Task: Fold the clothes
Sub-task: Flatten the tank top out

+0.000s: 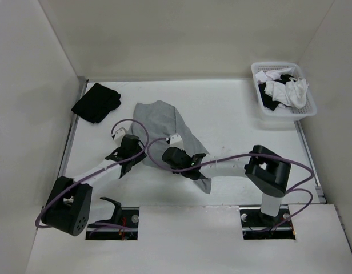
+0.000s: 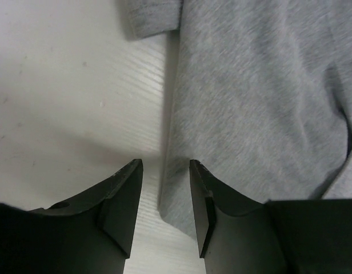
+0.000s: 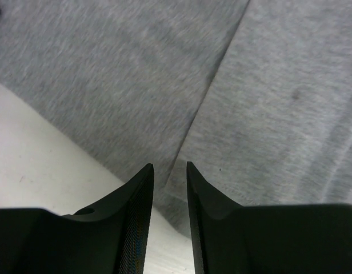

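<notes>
- Lying across the middle of the worktop (image 1: 233, 114), the grey shirt (image 1: 164, 123) is stretching as a long, partly folded strip from the far side towards the right arm.
- The left gripper (image 2: 166, 165) is hovering at the shirt's left edge, jaws parted and holding nothing. The right gripper (image 3: 170, 166) is hanging over an overlapped layer near the hem, jaws a little apart and likewise gripping nothing.
- The fold is likely calling for both grippers to pinch matching edge points and lift together, since thin knit looks prone to sagging and bunching.
- The white worktop is also carrying a black garment (image 1: 96, 103) at the far left and a white basket (image 1: 284, 116) of clothes at the far right.
- Plain pale walls (image 1: 182, 34) are enclosing the space.
</notes>
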Tool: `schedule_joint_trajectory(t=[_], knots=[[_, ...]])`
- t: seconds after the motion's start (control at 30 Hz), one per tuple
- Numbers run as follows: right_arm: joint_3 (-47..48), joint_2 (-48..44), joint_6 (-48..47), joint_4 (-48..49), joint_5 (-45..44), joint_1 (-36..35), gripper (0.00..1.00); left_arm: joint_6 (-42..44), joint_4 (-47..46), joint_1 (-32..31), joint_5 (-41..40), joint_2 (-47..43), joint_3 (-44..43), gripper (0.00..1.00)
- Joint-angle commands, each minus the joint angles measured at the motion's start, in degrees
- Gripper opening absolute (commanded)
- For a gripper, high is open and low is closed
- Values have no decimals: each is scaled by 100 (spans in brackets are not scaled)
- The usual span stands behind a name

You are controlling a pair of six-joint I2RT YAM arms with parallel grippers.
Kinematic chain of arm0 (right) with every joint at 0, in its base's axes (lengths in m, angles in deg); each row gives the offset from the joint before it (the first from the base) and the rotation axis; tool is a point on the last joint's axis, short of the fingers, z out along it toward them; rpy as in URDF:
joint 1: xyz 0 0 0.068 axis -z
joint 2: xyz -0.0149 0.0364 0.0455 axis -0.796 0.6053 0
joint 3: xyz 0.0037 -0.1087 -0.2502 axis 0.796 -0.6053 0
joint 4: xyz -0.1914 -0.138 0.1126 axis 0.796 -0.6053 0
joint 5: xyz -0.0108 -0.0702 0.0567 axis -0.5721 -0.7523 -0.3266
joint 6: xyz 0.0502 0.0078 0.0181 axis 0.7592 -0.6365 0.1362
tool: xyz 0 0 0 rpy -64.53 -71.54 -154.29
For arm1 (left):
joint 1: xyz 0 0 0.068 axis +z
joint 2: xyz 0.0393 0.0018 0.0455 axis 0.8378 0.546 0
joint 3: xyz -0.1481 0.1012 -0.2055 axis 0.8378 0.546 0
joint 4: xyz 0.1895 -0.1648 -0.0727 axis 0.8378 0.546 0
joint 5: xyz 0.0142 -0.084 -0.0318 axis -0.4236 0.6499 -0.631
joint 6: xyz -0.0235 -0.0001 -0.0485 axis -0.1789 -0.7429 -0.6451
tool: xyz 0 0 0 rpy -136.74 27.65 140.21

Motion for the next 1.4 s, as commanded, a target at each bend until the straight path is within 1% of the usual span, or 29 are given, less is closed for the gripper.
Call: schedule_joint_trajectory(t=[0.0,0.1,0.27,0.33,0.43,0.5,0.53,0.67,0.7,0.77,0.93,0.97,1.0,1.07,1.17,1.27,1.33,1.37], knots=[[262,98,-33,-152,-578,-112,33,-62,-343,-38,67,176,78,37],[271,116,28,-205,-710,-147,33,-71,-467,-38,67,255,78,33],[280,292,160,-302,-473,-147,30,-80,-555,-38,76,335,60,26],[271,335,213,-284,-394,-147,26,-80,-625,-38,85,379,69,24],[288,353,266,-275,-402,-147,14,-89,-792,-12,146,484,52,18],[271,179,292,-249,-490,-139,8,-97,-958,49,234,572,-18,13],[253,73,292,-231,-542,-139,7,-97,-1081,84,260,607,-80,11],[-44,-796,301,-13,-754,-42,8,-106,-1591,339,261,949,-545,7],[-176,-1059,283,93,-702,28,10,-141,-1653,409,269,1089,-738,7],[-492,-1587,301,286,-500,230,10,-168,-1767,550,235,1484,-1203,6],[-1353,-2677,564,700,221,1029,5,-378,-1891,893,427,2855,-2662,4],[-1590,-2949,652,822,387,1283,5,-344,-1856,911,489,3223,-3169,4],[-1749,-3108,687,902,528,1433,5,-317,-1803,920,498,3418,-3461,3],[-2188,-3574,845,1113,888,1881,3,-273,-1567,928,480,3892,-4313,3],[-2768,-4171,1266,1297,1109,2426,3,-37,-1172,911,507,4446,-5481,3],[-3322,-4612,1714,1342,1372,2936,4,376,-540,806,542,5070,-6783,7],[-3612,-4683,1891,1307,1583,3148,5,639,-161,700,551,5300,-7250,14],[-3744,-4683,1961,1307,1645,3192,5,780,-90,674,551,5301,-7270,20]])
